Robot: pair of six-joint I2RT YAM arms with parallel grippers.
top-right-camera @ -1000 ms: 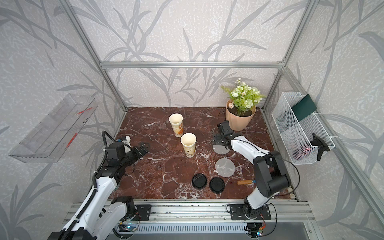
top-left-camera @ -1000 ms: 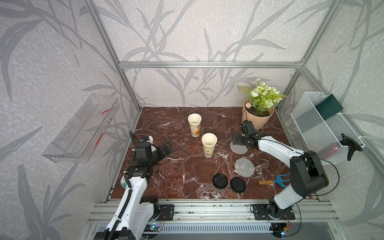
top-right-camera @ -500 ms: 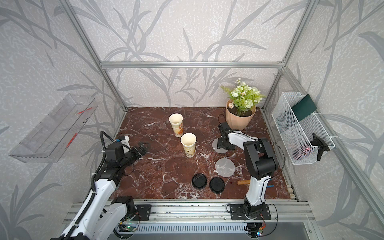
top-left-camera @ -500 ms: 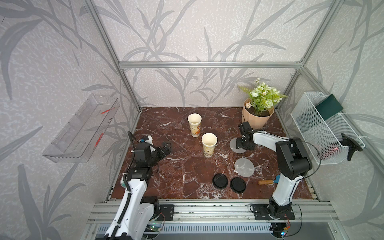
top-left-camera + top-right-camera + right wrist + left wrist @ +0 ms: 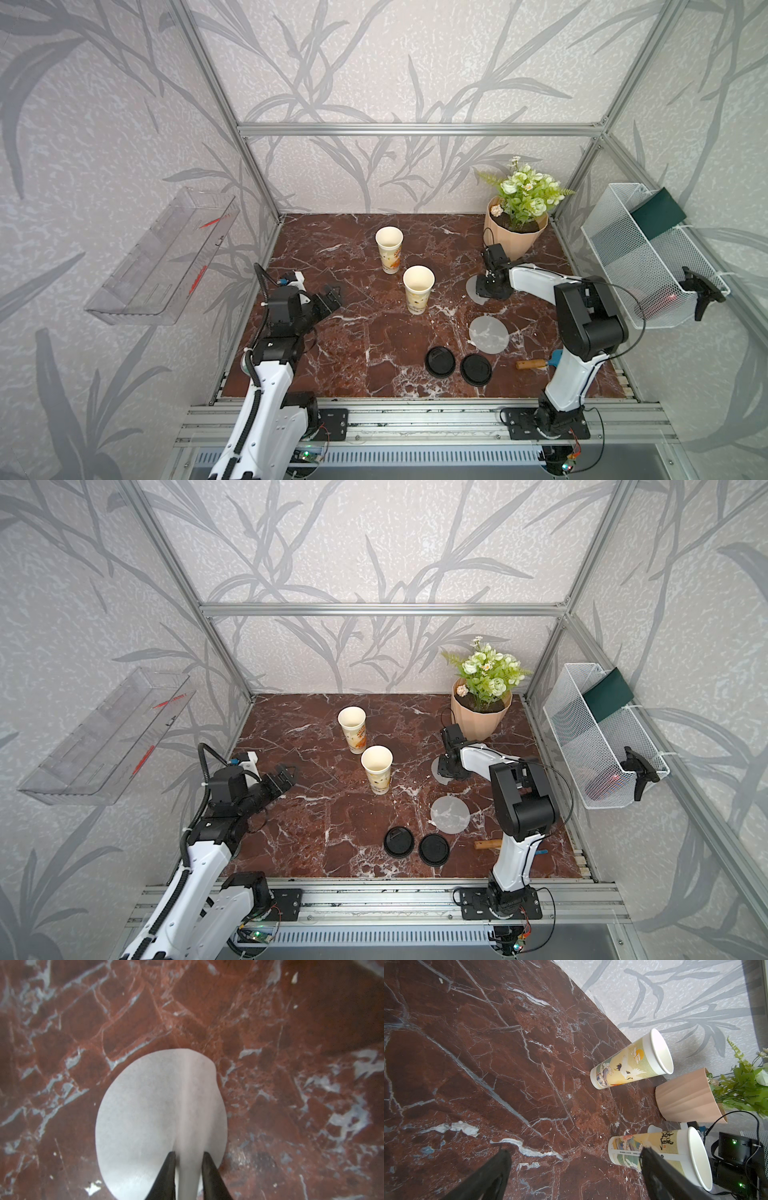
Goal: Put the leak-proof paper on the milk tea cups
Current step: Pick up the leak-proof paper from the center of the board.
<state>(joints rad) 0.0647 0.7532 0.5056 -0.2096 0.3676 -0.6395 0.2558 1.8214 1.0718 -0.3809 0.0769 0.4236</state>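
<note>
A flat table [image 5: 353,332] of glossy red-brown marble with white veins fills the floor of a booth lined with grey leaf-print paper. Two jointed white and black arms rise from a metal rail at its front edge: the left arm [image 5: 270,374] and the right arm [image 5: 582,316].

A clear plastic shelf [image 5: 158,266] hangs on the left wall, and a white wire-mesh basket [image 5: 648,266] hangs on the right wall. A ribbed peach pot [image 5: 513,241] of green and white flowers stands in the back right corner.

Two tall tapered paper cups stand upright and open near the middle of the table, cream inside with printed cranes and waves outside. The far cup [image 5: 390,253] is just behind and to the left of the near cup [image 5: 417,291].

The left claw [image 5: 574,1152] hovers above the table to the left of the cups, its black fingers spread wide with nothing between them.

Two thin, round, pale grey discs of paper lie on the marble to the right of the cups. The near disc [image 5: 489,334] lies flat and alone. The right claw [image 5: 188,1154] presses down on the far disc [image 5: 145,1115], its narrow black fingers drawn close together and pinching up a soft ridge of paper between them.

Two round black plastic lids [image 5: 441,362] [image 5: 476,369] lie side by side near the front edge. A small wood-handled tool [image 5: 532,364] lies just to their right.
</note>
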